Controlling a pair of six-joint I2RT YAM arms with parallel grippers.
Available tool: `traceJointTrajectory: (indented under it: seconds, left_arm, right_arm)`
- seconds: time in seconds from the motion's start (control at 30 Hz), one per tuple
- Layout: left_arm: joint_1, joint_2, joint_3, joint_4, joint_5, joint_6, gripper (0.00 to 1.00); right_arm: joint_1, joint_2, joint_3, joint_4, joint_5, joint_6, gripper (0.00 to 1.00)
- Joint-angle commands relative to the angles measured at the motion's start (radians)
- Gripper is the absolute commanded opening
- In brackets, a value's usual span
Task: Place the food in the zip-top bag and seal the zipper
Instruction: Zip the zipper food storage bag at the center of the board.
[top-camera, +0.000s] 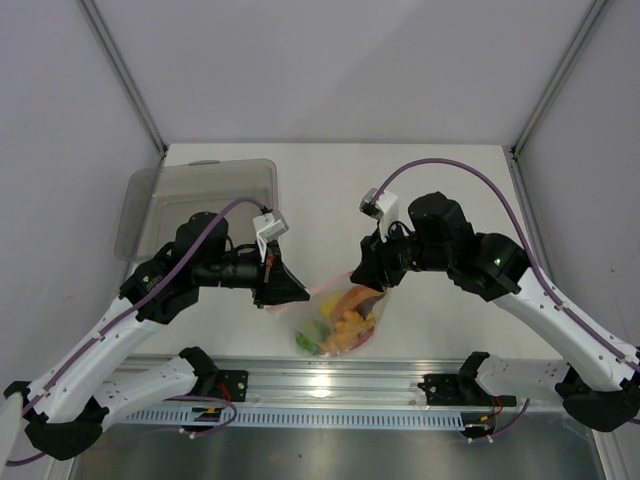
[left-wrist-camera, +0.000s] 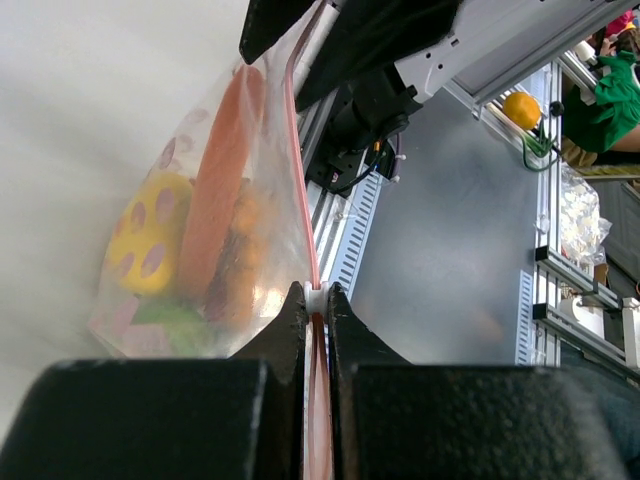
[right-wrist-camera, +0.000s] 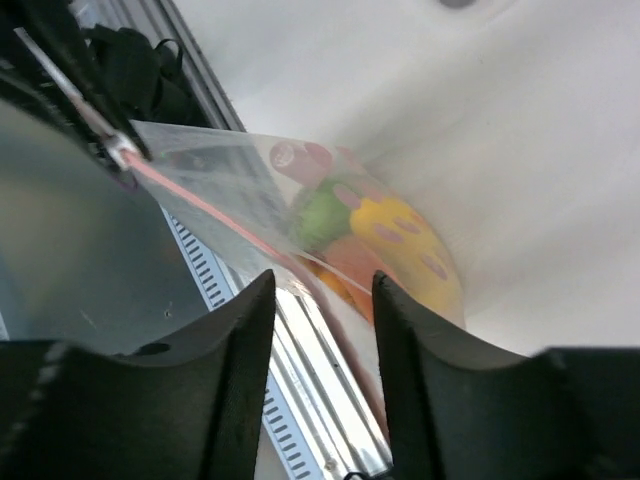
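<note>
The zip-top bag hangs a little above the table between both grippers, with the food inside. My left gripper is shut on the zipper, the pink strip pinched flat between its fingers at one end of the mouth. Through the clear plastic I see a yellow piece and an orange-red slice. My right gripper is open at the other end. Its jaws stand apart, with the bag's edge and zipper running between them, not pinched. A green fruit shows.
A grey translucent tray lies at the back left of the table. The metal rail carrying the arm bases runs along the near edge, just under the bag.
</note>
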Motion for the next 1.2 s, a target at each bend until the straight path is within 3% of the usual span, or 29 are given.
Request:
traceJointTrajectory:
  seconds: [0.0, 0.1, 0.3, 0.57, 0.97, 1.07, 1.17]
  left_arm:
    - [0.003, -0.017, 0.023, 0.007, 0.031, -0.009, 0.0]
    - [0.003, -0.019, 0.024, 0.009, 0.034, -0.012, 0.01]
    - [0.003, -0.009, 0.029, 0.013, 0.046, -0.015, 0.01]
    - [0.003, -0.016, 0.026, 0.013, 0.051, -0.015, 0.01]
    - [0.003, -0.031, 0.009, 0.012, 0.045, -0.006, 0.01]
    - [0.001, -0.037, 0.004, 0.015, 0.045, -0.006, 0.0]
    - [0.003, -0.042, 0.003, 0.013, 0.04, -0.004, 0.01]
  right_arm:
    - [0.033, 0.022, 0.093, -0.019, -0.055, -0.056, 0.48]
    - [0.057, 0.049, 0.125, -0.026, -0.082, -0.081, 0.54]
    - [0.117, 0.138, 0.214, -0.059, -0.178, -0.151, 0.58]
    - [0.18, 0.252, 0.262, -0.058, -0.195, -0.205, 0.57]
    - [0.174, 0.194, 0.159, -0.009, -0.12, -0.19, 0.32]
    - [0.16, 0.171, 0.13, 0.004, -0.1, -0.175, 0.23]
    - [0.142, 0.152, 0.114, 0.008, -0.093, -0.161, 0.08]
